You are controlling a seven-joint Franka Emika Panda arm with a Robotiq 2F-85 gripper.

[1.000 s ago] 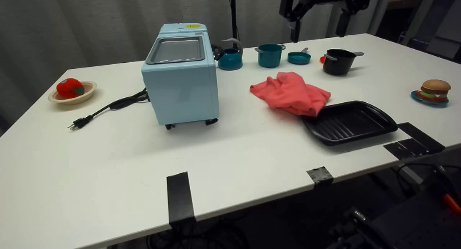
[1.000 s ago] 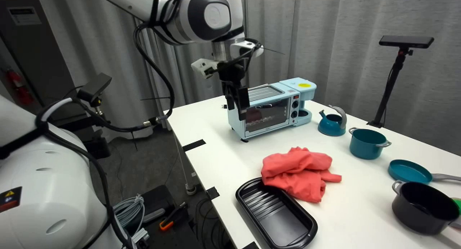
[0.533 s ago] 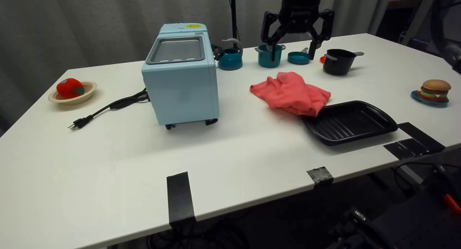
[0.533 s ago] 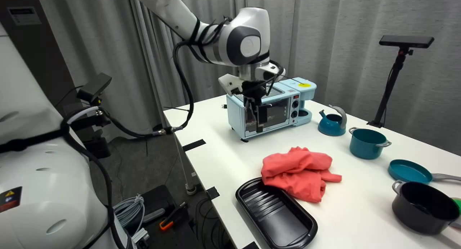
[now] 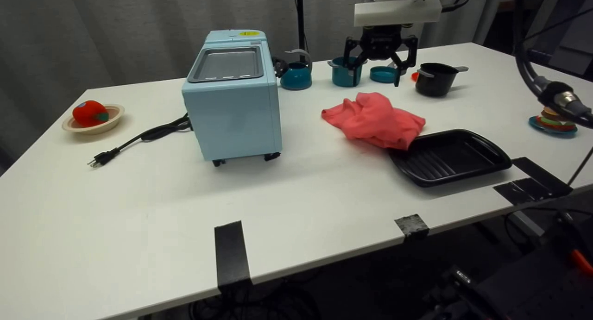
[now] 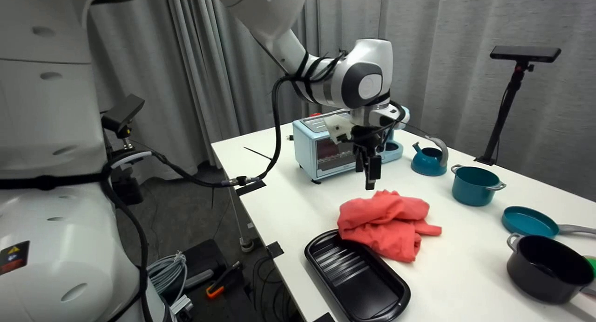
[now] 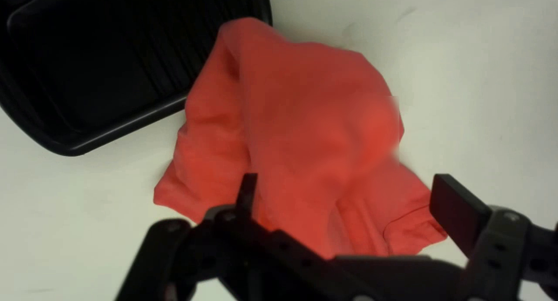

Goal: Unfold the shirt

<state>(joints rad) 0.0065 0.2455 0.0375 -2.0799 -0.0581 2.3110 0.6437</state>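
The shirt [image 6: 386,226] is lying in a crumpled red heap on the white table [image 6: 279,196], one edge overlapping the rim of the black tray [image 6: 368,284], which is resting at 7 o'clock from it in an exterior view. At 11 o'clock the gripper [image 6: 369,183] is hovering close by, apart from the shirt; in the wrist view its fingers [image 7: 457,214] are standing wide apart, gripping nothing. Farther out, the pale blue toaster oven [image 6: 328,156] is standing at 11 o'clock, the teal kettle [image 6: 426,165] at 1, the teal pot [image 6: 471,191] at 2 and the teal pan [image 6: 528,221] at 3.
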